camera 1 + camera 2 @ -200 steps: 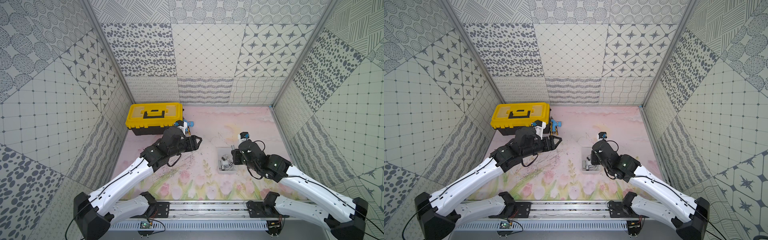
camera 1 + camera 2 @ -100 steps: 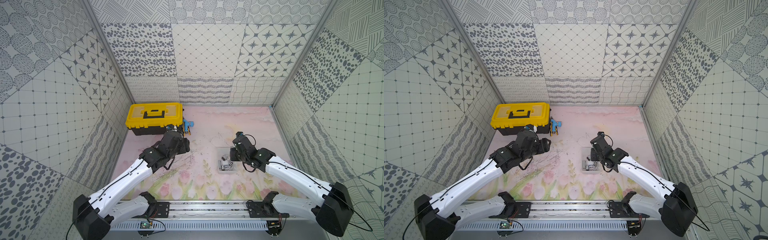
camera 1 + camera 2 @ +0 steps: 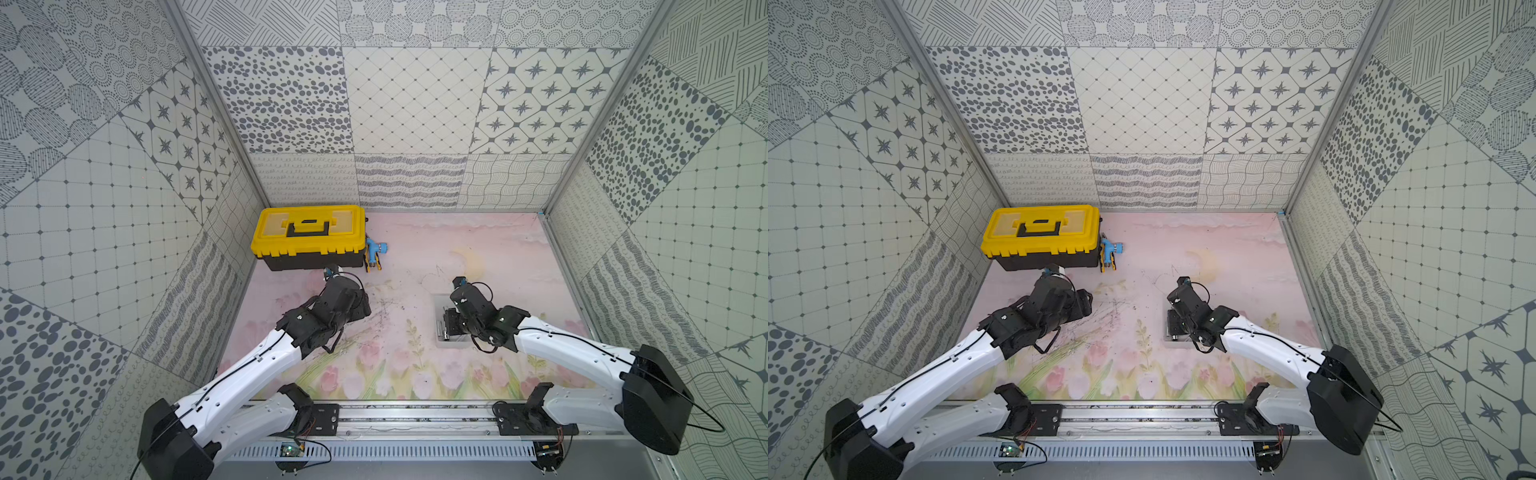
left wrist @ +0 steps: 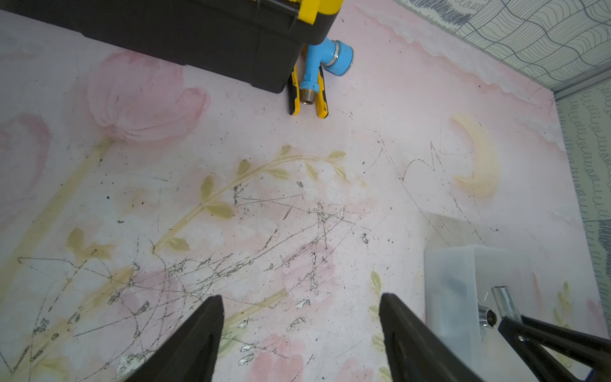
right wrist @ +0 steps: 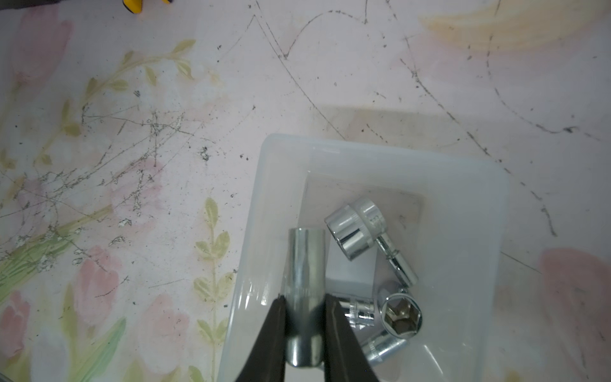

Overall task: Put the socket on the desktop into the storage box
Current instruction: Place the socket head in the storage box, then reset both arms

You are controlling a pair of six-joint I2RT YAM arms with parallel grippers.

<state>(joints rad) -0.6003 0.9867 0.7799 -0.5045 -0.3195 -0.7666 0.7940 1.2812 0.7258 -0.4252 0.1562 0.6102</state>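
The long chrome socket [image 5: 305,291] is gripped by the right jaws, which are nearly closed on its sides near one end. Its long axis lies across the jaws. It hangs inside the clear storage box [image 5: 463,185], close along one side wall; I cannot tell whether it touches the bottom. Several other sockets [image 5: 355,231] lie jumbled just beside it in the box. The left jaws stand wide open and empty over bare tabletop [image 4: 297,215]. The yellow toolbox [image 3: 309,239] and blue nozzle [image 3: 376,251] sit close together.
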